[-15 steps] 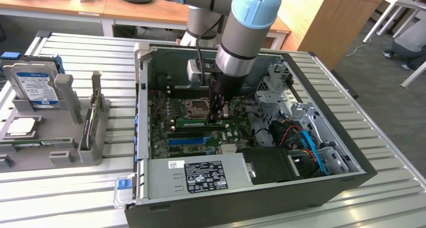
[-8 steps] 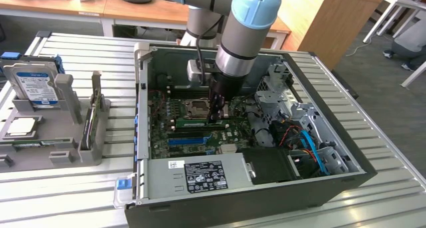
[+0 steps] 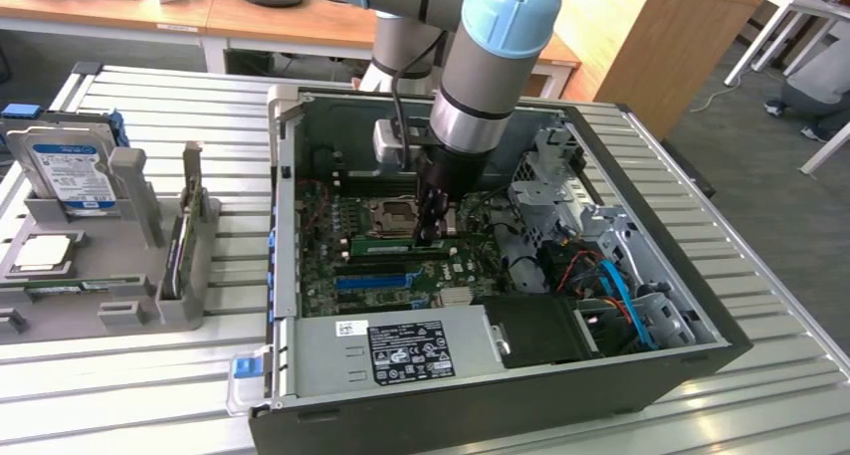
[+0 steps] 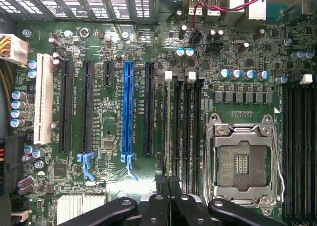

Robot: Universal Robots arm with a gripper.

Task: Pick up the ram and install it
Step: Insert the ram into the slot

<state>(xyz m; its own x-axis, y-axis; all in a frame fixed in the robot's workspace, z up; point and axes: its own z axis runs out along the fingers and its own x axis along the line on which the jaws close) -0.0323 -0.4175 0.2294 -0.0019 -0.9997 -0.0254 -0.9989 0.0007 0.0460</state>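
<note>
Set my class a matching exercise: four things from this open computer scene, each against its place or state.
Column one:
1 silver hard drive with blue-white label
2 long blue expansion slot
3 square metal-framed processor socket
4 black robot gripper

Column two:
A shut above the green motherboard
B empty
C in the grey rack
D between black slots

Pairs: 1-C, 2-D, 3-B, 4-A

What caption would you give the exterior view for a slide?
Robot arm reaches into an open computer case, its shut tool low over the motherboard beside the processor socket.
</note>
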